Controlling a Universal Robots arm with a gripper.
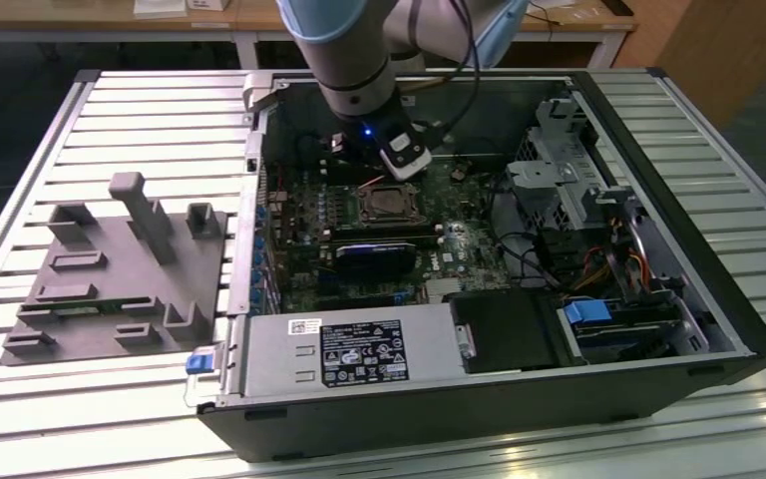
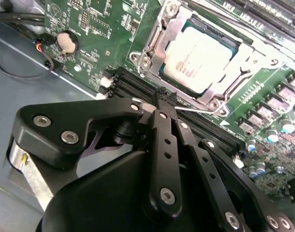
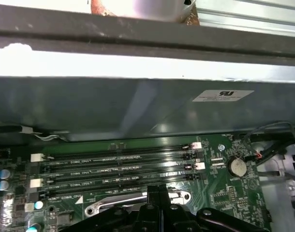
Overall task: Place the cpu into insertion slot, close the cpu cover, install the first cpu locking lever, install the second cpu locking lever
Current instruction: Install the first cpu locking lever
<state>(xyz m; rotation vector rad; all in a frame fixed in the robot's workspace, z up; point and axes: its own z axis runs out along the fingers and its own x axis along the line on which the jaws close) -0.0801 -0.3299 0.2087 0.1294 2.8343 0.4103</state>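
The cpu (image 2: 198, 57) is seated in the insertion slot (image 2: 224, 38) at the middle of the motherboard inside the open case (image 1: 397, 419). The cpu cover (image 2: 159, 43) lies flat over its edges. The gripper (image 2: 163, 98) hangs just on the far side of the insertion slot, over the memory slots (image 3: 113, 166). Its claw is narrow, tips drawn together at a thin silvery locking lever (image 2: 198, 110); whether it actually pinches the lever cannot be told.

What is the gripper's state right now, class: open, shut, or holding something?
Gripper: shut, fingertips at a thin locking lever; whether it grips the lever cannot be told.
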